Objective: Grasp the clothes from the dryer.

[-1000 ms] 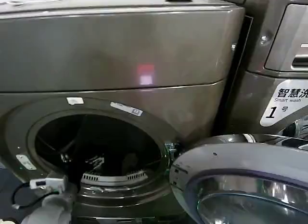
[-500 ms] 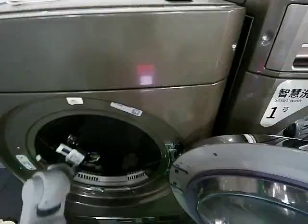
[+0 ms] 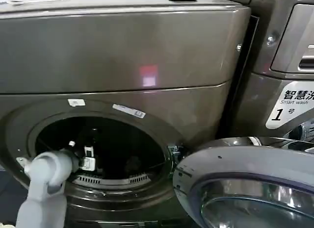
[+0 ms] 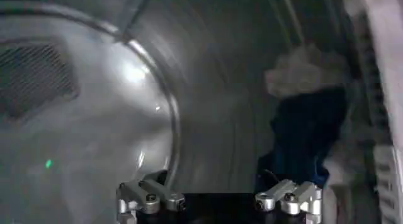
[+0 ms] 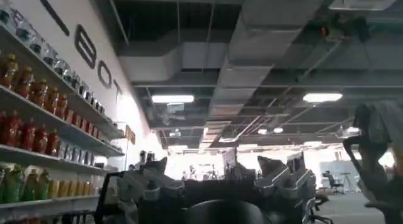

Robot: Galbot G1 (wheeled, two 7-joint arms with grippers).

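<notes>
The dryer (image 3: 122, 51) is the bronze-brown machine in front of me, its round porthole (image 3: 169, 139) standing open onto a dark drum. My left arm reaches over the porthole's lower left rim, and my left gripper (image 3: 87, 157) is just inside the opening. In the left wrist view the silver drum wall (image 4: 82, 137) curves ahead, and the clothes (image 4: 308, 118), a dark blue and white bundle, lie in the drum beyond one side of the left gripper (image 4: 218, 200). That gripper is open and holds nothing. My right gripper (image 5: 217, 181) is open and empty, pointing at a ceiling.
The dryer's round door (image 3: 245, 184) hangs open at the lower right, close beside the porthole. A second machine (image 3: 284, 66) with a white "1" label stands to the right. Shelves of bottles (image 5: 38, 99) line a wall in the right wrist view.
My left arm has reached over the porthole's lower left rim, and its gripper has moved through the opening into the drum. The door has not moved.
</notes>
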